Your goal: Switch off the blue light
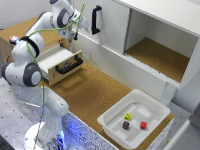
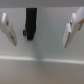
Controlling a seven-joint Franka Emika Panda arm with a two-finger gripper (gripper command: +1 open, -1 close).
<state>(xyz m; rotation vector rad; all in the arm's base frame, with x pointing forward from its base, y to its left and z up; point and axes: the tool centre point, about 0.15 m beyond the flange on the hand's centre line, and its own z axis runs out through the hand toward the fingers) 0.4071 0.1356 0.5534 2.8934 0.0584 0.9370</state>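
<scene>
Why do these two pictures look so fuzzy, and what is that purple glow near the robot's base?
Exterior view: soft overall, evenly lit, and the violet-blue glow is diffuse light with no visible source. Wrist view: blurrier still; the fingers are smeared at their edges, spread apart, and the black handle on the white panel has no crisp outline.

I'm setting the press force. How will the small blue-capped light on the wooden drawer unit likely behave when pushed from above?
The blue light looks set into the top of the drawer unit, so it probably stays put and gives only slightly. Its cap seems domed, so an off-centre press might slide off. It is too small and blurred to judge fragility.
</scene>
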